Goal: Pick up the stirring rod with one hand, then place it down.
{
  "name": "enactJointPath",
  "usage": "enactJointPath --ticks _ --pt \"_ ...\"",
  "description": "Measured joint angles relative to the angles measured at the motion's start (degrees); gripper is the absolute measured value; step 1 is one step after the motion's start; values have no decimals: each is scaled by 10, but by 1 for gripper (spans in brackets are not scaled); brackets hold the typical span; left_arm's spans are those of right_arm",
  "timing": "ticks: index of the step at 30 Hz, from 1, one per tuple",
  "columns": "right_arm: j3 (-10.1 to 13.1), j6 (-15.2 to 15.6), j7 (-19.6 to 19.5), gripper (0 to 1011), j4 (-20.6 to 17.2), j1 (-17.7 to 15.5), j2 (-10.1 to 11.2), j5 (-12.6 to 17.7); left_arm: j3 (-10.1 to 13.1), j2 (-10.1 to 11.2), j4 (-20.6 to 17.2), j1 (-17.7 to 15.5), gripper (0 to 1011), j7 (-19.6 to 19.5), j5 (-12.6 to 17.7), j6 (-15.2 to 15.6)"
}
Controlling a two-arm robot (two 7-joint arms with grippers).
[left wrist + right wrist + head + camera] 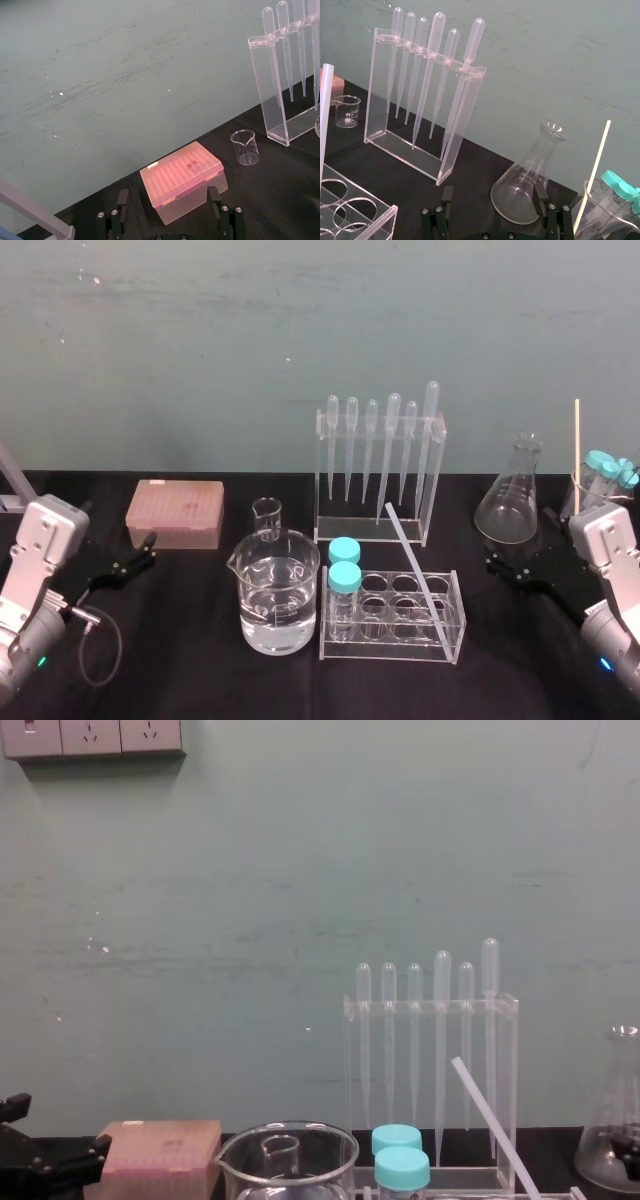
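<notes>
one stirring rod [412,560] leaned in tube rack [456,632] between left gripper [143,552] and right gripper [518,545], both spread, empty. six pipettes [392,445] beyond.

Rod [412,560] is leaned in the tube rack [395,653]; beaker [280,600] is set left, flask [510,498] right, pipette stand [370,531] behind it.

Stirring rod [410,550], smooth translucent white; tube rack [400,645] and pipette rack [437,475], clear glossy acrylic; large beaker [300,555] and conical flask [512,502], glossy clear glass; tip box [175,512], frosted pink plastic; table cover [170,670], matt black; wall [200,340], matt green, scuffed.
</notes>
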Motion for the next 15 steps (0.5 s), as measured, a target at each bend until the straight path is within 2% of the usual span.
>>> enactJointPath --ticks 12,15 --pt "3 -2 0 1003 -1 -1 0 -2 0 0 0 0 1000 0 0 0" --pt "15 -33 -3 1003 -15 -11 -1 -8 0 0 0 0 1000 0 0 0"
